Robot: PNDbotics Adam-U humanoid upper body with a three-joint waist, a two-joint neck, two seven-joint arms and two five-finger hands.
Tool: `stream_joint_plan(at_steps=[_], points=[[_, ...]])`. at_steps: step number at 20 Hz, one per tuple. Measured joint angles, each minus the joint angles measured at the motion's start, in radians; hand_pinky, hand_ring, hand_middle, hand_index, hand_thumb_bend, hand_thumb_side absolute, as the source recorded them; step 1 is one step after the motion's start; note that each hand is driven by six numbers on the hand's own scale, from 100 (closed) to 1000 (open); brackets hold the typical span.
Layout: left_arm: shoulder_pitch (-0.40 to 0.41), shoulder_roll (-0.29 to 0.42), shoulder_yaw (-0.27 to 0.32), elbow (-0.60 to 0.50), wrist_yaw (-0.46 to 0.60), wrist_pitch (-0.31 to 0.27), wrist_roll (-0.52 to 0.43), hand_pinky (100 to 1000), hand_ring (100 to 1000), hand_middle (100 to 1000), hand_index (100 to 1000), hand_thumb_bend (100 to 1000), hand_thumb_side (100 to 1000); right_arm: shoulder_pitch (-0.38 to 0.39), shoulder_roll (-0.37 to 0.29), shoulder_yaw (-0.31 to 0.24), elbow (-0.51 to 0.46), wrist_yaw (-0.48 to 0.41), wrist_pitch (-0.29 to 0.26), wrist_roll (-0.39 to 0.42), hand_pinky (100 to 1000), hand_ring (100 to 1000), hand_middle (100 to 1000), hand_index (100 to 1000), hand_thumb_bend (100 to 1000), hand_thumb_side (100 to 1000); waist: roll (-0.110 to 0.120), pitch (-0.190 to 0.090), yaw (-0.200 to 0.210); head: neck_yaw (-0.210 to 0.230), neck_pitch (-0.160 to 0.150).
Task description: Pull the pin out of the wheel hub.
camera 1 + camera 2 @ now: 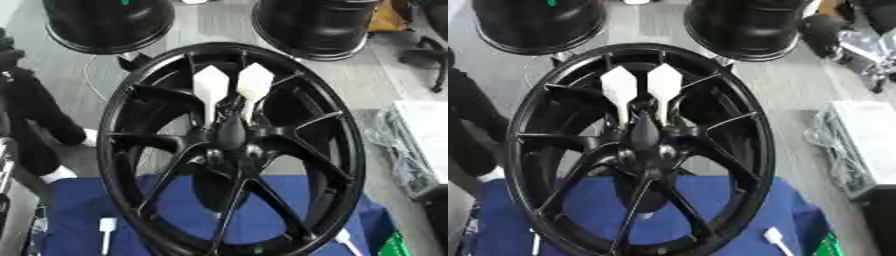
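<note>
Lying nearest, on the blue cloth: two loose white pieces, one at the left and one at the right. They look like pins, but I cannot say for sure.
Hands: no robot hand shows clearly in either view, so I cannot tell the state of the fingers.
Wheel: black, held up above the cloth on a stand, its spokes facing the camera.
Hub: in the middle of the wheel, dark; its details are hard to read.
Left pin: white, with a flat wide head, standing up from the hub.
Right pin: same shape, just beside the first and a little tilted.
Progress: I judge the pulling is not done, since both pins appear to sit in the hub and nothing grips them. What is left is to reach, to grasp a head and to draw it out.
Far containers: two black round drums, left and right, on the floor behind the wheel. Their insides are hidden.
</note>
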Motion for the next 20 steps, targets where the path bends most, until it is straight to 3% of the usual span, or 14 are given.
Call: stream_joint_plan(at_steps=[11, 20], points=[[0.021, 0.014, 0.001, 0.001, -0.001, 0.0, 0.003, 545, 667, 633, 704, 219, 704, -0.146, 0.112, 0.123, -0.001, 0.05, 0.025, 0.22, 856, 847, 852, 894, 100, 699, -0.007, -0.01, -0.024, 0.006, 0.009], [0.025, 0.021, 0.001, 0.006, -0.001, 0.0, 0.004, 545, 667, 632, 703, 219, 704, -0.189, 0.19, 0.186, -0.002, 0.105, 0.026, 0.286, 873, 884, 896, 922, 100, 752, -0.009, -0.014, -0.025, 0.011, 0.009]])
